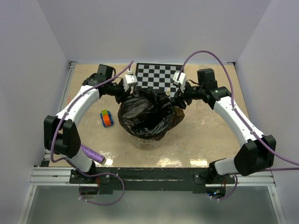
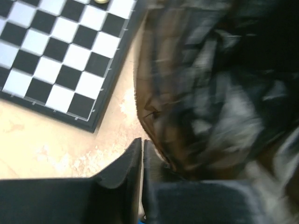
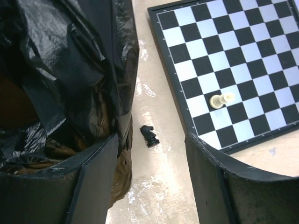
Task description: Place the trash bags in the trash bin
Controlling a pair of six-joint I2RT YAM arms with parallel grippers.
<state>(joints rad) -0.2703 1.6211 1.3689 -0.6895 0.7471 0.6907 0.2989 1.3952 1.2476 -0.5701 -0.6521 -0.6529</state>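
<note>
A glossy black trash bag is draped over the trash bin, whose cream wall shows only below the film. My left gripper is at the bag's back left edge. In the left wrist view it is shut, and the blurred bag lies against the outer side of one finger, with no film visible between the tips. My right gripper is at the bag's back right. It is open, one finger touching the bag.
A chessboard lies behind the bin, with a white piece standing on it. A black knight lies on the table between my right fingers. A coloured toy car sits left of the bin. A purple roll lies near the left arm's base.
</note>
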